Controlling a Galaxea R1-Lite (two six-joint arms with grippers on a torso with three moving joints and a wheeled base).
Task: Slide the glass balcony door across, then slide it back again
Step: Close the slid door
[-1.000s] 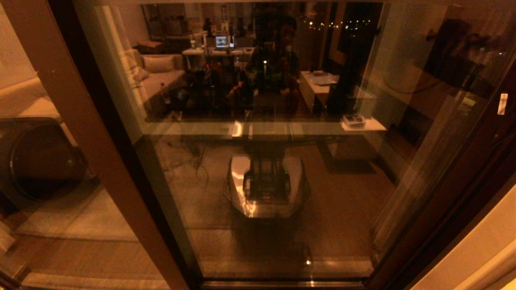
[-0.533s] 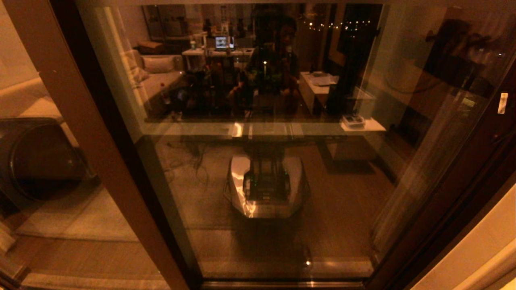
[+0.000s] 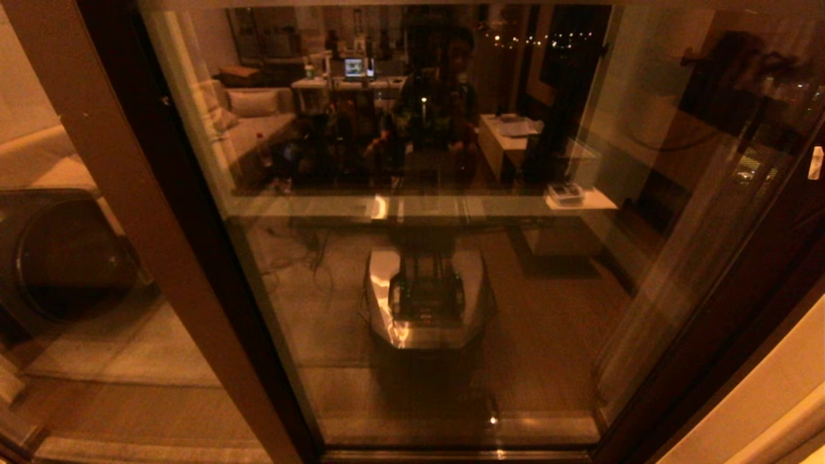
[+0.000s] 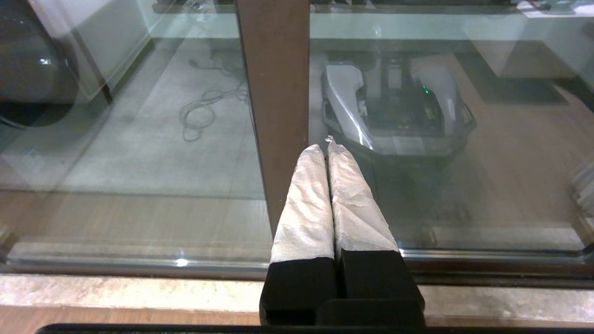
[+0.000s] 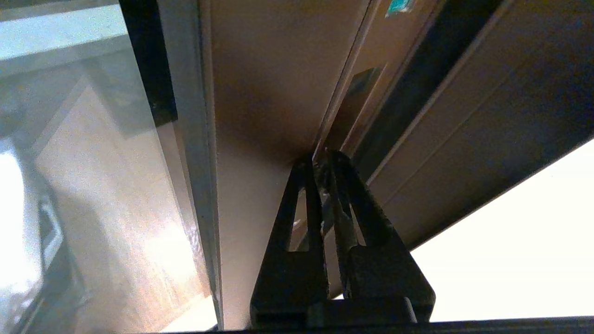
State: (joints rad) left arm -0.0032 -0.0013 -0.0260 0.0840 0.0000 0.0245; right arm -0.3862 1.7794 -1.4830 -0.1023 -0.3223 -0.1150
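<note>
R wrist only: right pincer [image 5: 320,160] closed at glass balcony door [image 5: 260,83] frame.

Dim amber light; a pale wall [image 3: 767,393] at right, wooden floor [image 4: 116,320] below (a grey sill [image 4: 139,292] between).

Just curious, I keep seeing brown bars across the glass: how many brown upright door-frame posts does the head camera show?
2. One brown upright slants down the left, beside the glass balcony door. The other upright, darker, with a white label, runs down the right. More may lie outside the view.
</note>
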